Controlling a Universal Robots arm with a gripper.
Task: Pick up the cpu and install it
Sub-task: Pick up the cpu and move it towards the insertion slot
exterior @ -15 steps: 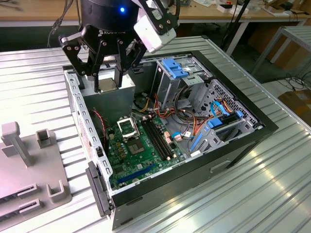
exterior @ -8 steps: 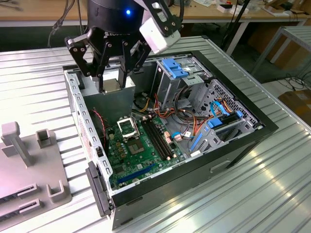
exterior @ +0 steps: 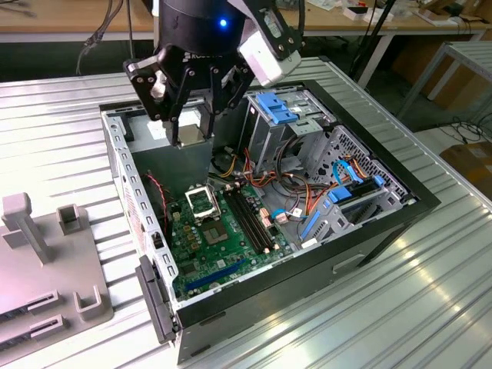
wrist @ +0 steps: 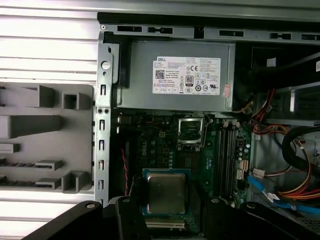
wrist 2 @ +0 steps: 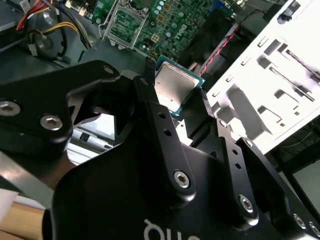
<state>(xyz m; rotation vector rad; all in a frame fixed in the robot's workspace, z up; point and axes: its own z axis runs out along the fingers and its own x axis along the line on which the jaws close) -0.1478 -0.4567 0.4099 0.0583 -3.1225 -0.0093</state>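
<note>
the gripper hung over the open computer case. its fingers were clamped on opposite edges of the cpu, holding it level, i'd guess so it could meet the socket squarely. the chip sat in the air above the green board, apart from the socket. the power supply stood close on one side and memory slots on the other, so room looked tight.

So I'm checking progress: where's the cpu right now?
In both wrist views the cpu sits clamped in the gripper, above the motherboard, apart from the socket.
</note>
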